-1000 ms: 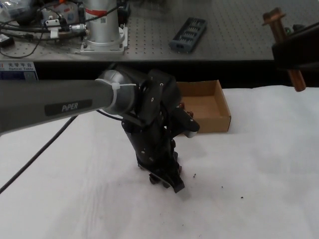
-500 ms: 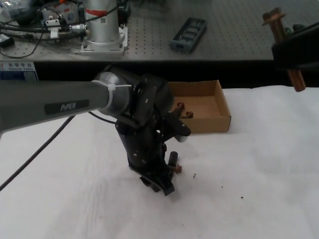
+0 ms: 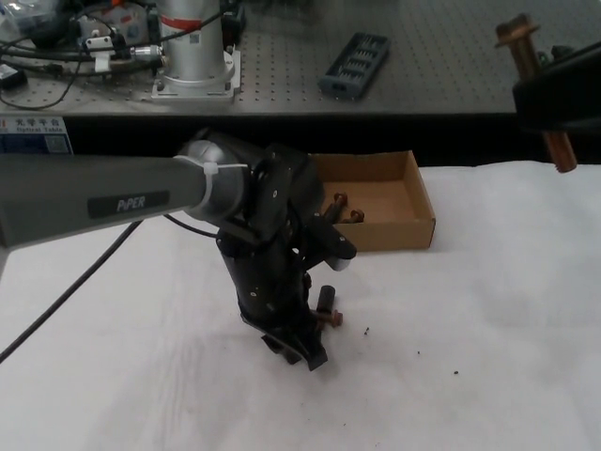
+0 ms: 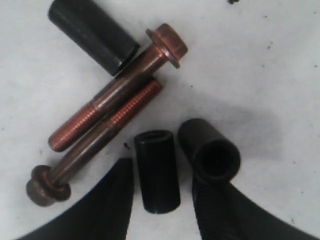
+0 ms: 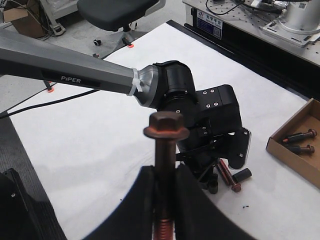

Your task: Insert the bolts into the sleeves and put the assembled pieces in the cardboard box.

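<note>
Three black cylindrical sleeves lie on the white table point(image 3: 488, 357), lower centre of the high view. The left claw point(image 4: 162, 192) has shifted left and straddles one, spread apart (grasp pending). The right claw point(image 5: 162, 200) clamps a copper flanged bolt point(image 5: 166, 131).

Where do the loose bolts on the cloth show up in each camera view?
High view: loose bolts lower centre, beside the left gripper.
Left wrist view: lying side by side just past its fingers.
Right wrist view: beside the left gripper.
Shared landmark: the left gripper.

Left hand point(image 3: 299, 349) lowered, spread apart; right hand point(image 5: 164, 176) raised, gripping bolt point(image 5: 166, 131).
</note>
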`<state>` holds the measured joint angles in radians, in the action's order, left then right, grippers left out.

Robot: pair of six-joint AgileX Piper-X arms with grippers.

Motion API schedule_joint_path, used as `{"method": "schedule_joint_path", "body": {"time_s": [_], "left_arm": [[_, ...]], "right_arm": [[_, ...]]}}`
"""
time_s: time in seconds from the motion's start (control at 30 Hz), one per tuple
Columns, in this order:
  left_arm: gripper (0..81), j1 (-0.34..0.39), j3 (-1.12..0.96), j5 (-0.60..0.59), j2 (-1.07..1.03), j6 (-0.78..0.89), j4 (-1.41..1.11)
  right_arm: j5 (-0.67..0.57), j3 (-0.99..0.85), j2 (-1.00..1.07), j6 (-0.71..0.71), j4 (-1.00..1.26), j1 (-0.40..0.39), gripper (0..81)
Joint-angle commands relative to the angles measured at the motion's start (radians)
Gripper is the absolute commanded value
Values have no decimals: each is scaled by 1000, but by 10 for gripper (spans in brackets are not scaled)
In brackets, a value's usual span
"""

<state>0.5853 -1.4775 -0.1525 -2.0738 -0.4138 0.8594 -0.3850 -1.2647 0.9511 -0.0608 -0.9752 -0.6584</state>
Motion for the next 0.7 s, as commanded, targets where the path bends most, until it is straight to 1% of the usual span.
{"method": "schedule_joint_path", "body": {"time_s": [0.0, 0.07, 0.17, 0.23, 0.3, 0.37, 0.5, 0.57, 0.67], "left_arm": [[293, -3, 4, 13, -9, 20, 9], [257, -3, 4, 13, -9, 39, 9], [149, -3, 4, 18, -9, 79, 9], [95, -3, 4, 17, -9, 79, 10], [63, -3, 4, 30, -9, 91, 10], [62, -3, 4, 18, -9, 112, 14], [63, 0, 4, -55, -2, 148, 32], [63, 0, 4, -135, 20, 164, 32], [63, 0, 4, -249, 91, 184, 21]], "right_arm": [[-14, -7, -8, -2, 0, 4, 43], [-14, -7, -8, -2, 0, 4, 43], [-14, -7, -8, -2, 0, 4, 43], [-14, -7, -8, -2, 0, 4, 43], [-14, -7, -8, -2, 0, 4, 43], [-14, -7, -8, -2, 0, 4, 43], [-14, -7, -8, -4, 2, 4, 43], [-14, -7, -8, -11, 9, 4, 43], [-14, -7, -8, -123, 40, 24, 43]]}}
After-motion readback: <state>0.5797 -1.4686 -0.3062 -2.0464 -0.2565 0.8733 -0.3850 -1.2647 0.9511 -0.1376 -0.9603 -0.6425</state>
